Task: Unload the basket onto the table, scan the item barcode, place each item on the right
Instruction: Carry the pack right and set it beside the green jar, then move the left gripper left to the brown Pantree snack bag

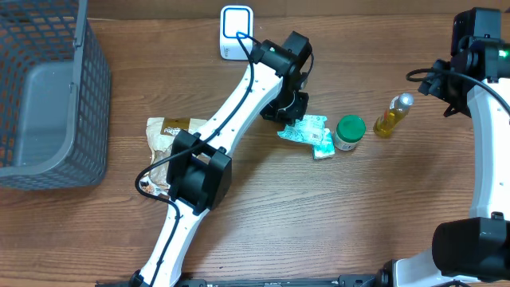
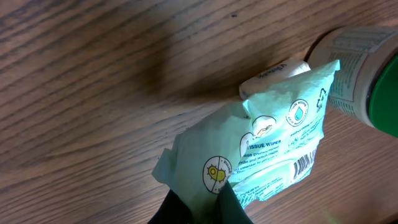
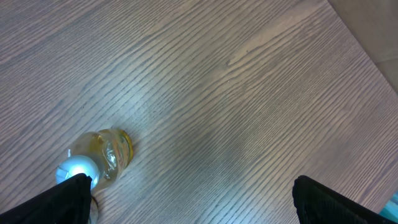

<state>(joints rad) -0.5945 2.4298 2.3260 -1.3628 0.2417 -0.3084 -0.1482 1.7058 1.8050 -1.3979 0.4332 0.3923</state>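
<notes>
Left gripper (image 2: 198, 198) pinched shut on corner of pale green soft plastic wipes pack (image 2: 273, 155). Pack held above wooden table (image 1: 319, 223), beside green-lidded jar (image 1: 349, 132). Right gripper (image 3: 199, 200) wide open, empty. Grab looks done. Left to do: let go of pack.

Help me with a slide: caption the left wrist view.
Left tool pinches a mint-green wipes pack, barcode visible, beside a green-lidded jar.
</notes>
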